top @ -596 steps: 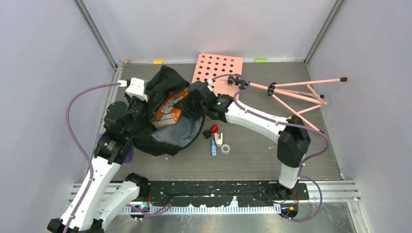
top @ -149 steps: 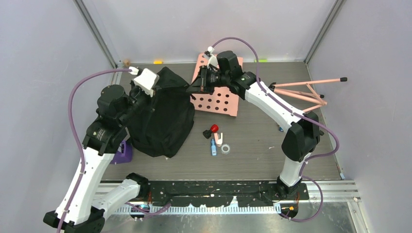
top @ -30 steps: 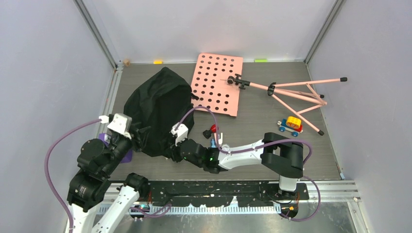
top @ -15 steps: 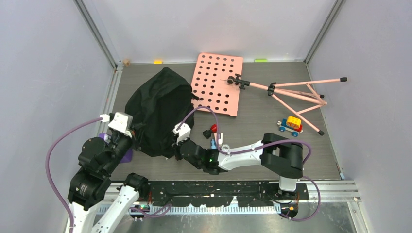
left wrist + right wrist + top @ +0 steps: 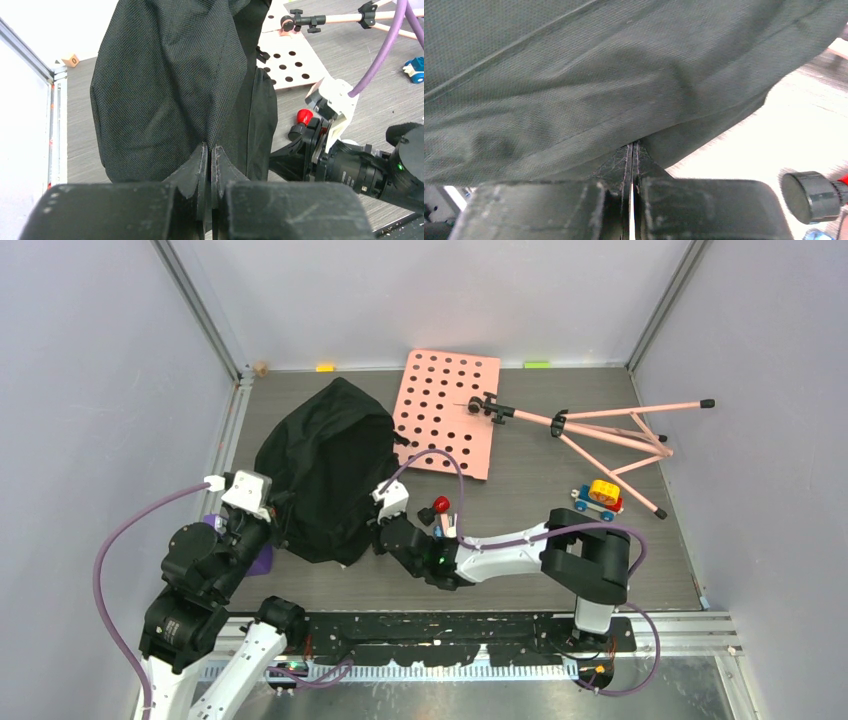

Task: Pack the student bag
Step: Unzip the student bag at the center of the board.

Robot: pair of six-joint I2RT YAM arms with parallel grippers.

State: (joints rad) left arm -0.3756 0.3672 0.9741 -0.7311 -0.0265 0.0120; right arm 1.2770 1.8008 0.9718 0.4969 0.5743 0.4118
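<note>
1. On the table's left half: the bag (image 5: 325, 475), closed, just beside the pink board (image 5: 448, 415).
2. Left gripper (image 5: 207, 149) and right gripper (image 5: 631, 146): jaws pressed together at the bag's near edge; whether fabric is caught cannot be told.
3. Likely step: closing the bag. Pinch one layer only.
4. Cube (image 5: 72, 60): reads "0".

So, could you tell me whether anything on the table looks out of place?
Yes: the pink tripod stand lies toppled on its side at the far right, its head over the pink pegboard. The student bag lies slumped but looks closed. Nothing else stands out.
</note>
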